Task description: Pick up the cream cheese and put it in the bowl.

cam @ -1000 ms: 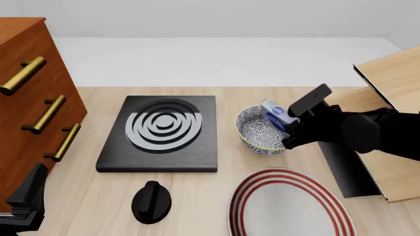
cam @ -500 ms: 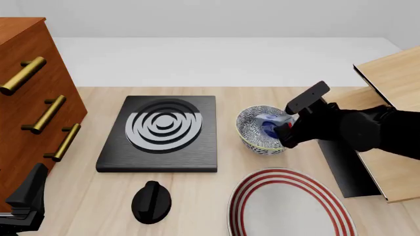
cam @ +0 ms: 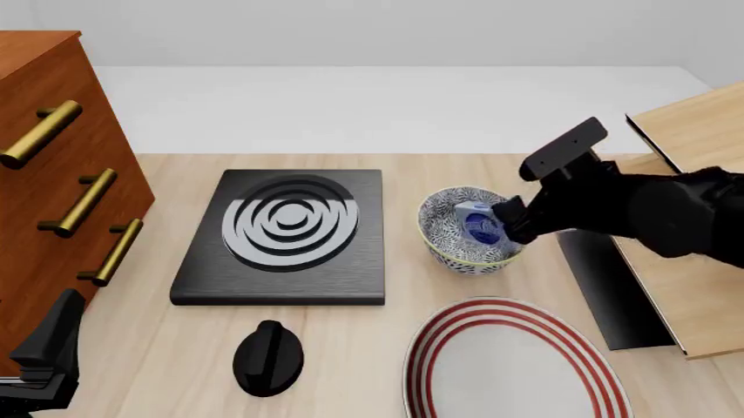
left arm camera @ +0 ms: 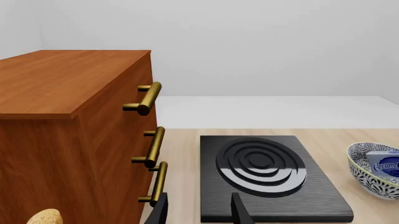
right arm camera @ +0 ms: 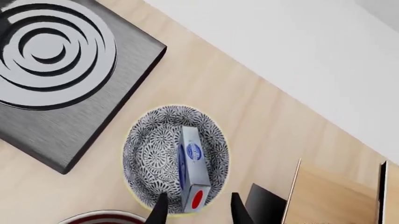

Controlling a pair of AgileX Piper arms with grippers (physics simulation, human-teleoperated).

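The cream cheese [right arm camera: 189,173] lies inside the bowl [right arm camera: 146,158], resting on 1 long edge against the inner wall. The right gripper [right arm camera: 194,210] hangs above the bowl's near rim with its jaws apart, released and clear of the box. The bowl stands between the black burner plate [cam: 285,233] and a dark panel [cam: 605,287]. The left gripper [left arm camera: 198,212] appears open near the wooden drawer cabinet [left arm camera: 68,135], though only its fingertips show.
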